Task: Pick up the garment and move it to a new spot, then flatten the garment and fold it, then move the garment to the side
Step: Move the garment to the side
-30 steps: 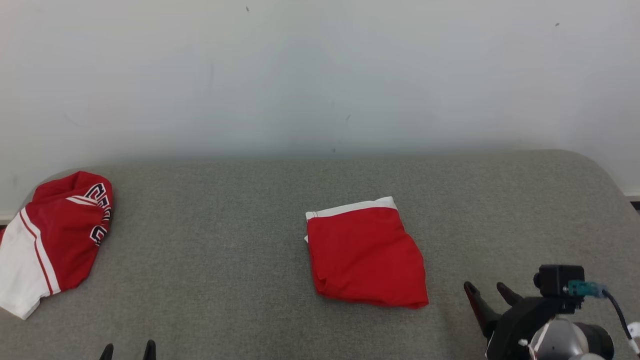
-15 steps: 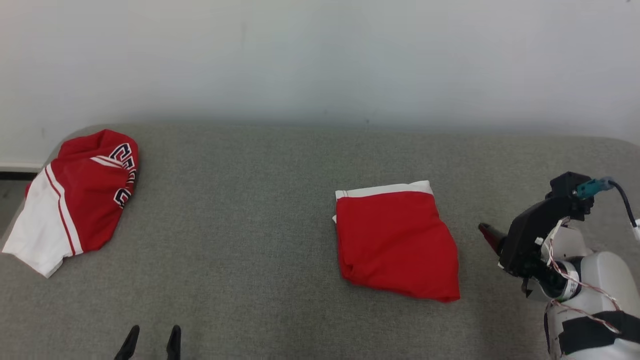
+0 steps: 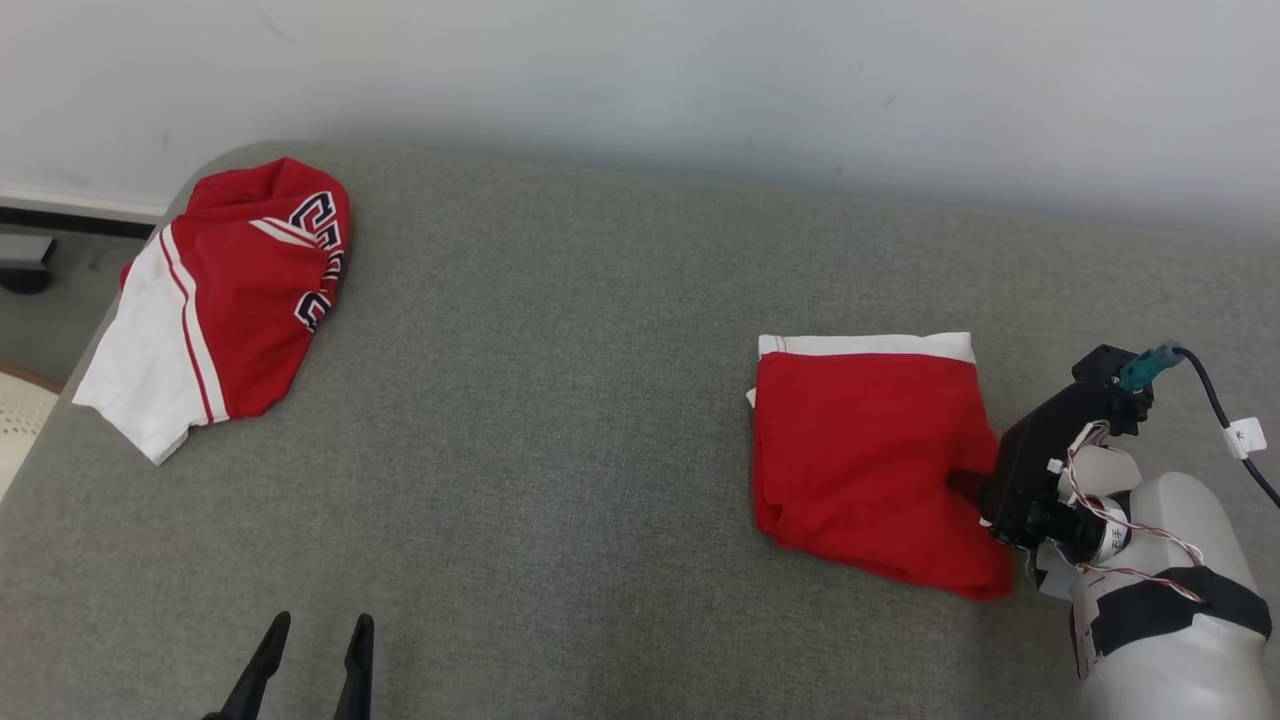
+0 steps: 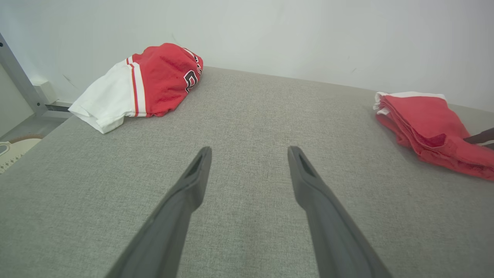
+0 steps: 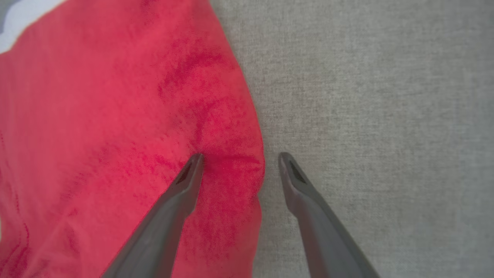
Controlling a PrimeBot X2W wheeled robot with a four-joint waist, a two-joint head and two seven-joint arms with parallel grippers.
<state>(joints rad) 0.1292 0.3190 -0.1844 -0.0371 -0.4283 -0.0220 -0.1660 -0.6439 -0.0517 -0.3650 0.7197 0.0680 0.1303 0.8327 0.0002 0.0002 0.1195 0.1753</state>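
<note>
The garment [image 3: 860,450] is a folded red piece with a white band along its far edge, lying at the right of the grey padded surface [image 3: 560,420]. My right gripper [image 3: 975,490] stands open at its right edge. In the right wrist view the gripper [image 5: 239,158] straddles that edge: the left fingertip [image 5: 193,164] presses into the red garment [image 5: 96,135], the other rests over bare grey fabric. My left gripper [image 3: 318,625] is open near the front left, well away from it. Its wrist view shows the gripper [image 4: 249,152] with nothing between the fingers and the garment [image 4: 424,119] far to the right.
A crumpled red and white jersey [image 3: 240,290] with dark lettering lies at the far left corner, also seen as the jersey [image 4: 154,77] from the left wrist. A pale wall runs behind the surface. Past the left edge are floor and a pale round object [image 3: 15,410].
The head camera has turned, shifting the whole picture. My right gripper has come in from the right of the garment and now straddles its right edge, still open. The left gripper holds its place.
</note>
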